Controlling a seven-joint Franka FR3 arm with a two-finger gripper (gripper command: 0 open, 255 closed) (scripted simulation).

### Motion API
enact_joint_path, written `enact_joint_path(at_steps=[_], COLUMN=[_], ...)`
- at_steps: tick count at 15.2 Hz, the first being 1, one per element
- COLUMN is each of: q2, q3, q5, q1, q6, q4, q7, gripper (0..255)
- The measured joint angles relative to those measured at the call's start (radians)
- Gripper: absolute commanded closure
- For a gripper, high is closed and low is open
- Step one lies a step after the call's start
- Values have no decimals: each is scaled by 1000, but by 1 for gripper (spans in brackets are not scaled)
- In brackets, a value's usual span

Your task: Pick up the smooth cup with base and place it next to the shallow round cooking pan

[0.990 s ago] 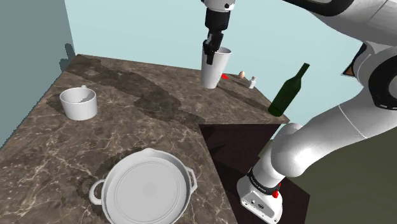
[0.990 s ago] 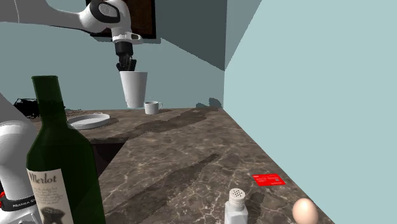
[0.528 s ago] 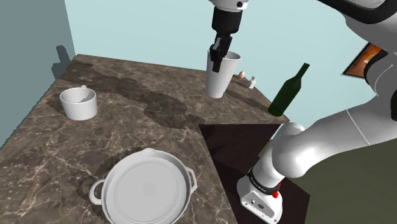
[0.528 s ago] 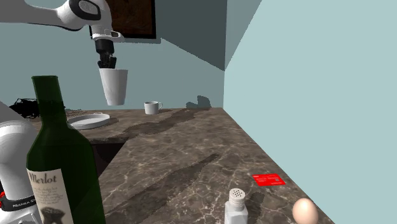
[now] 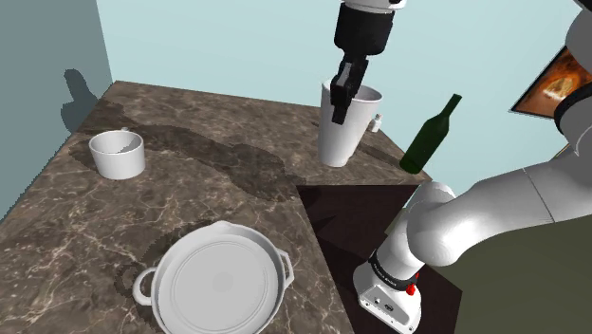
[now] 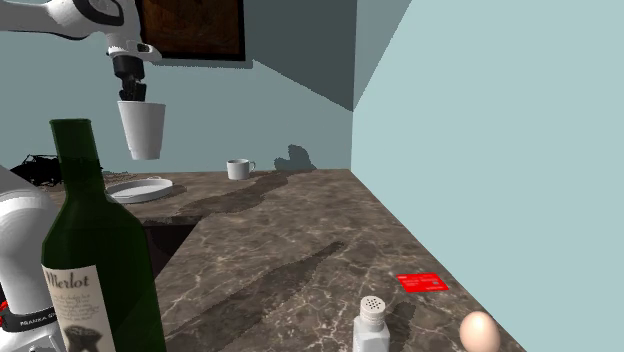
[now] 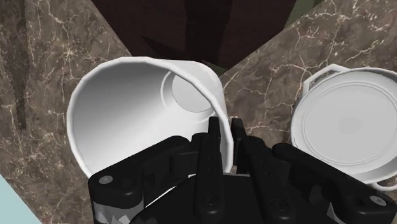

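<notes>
Tool of yours was clamped on the rim of the white cup, one finger inside, one outside. You had the cup hanging in the air, well apart from the white pan on the worktop.

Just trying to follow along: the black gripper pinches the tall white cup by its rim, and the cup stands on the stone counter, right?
Not quite. The gripper does pinch the tall white cup by its rim, but the cup hangs in the air, clear of the stone counter, as the second exterior view shows.
</notes>
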Motion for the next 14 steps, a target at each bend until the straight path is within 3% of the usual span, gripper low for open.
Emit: enact_joint_path(at_steps=[6, 14], q2=[-19, 27], q3=[107, 275], q5=[86, 192], q1=[27, 32], q6=[-67, -152], q4=[54, 212], q7=[141, 357], gripper=[255, 255])
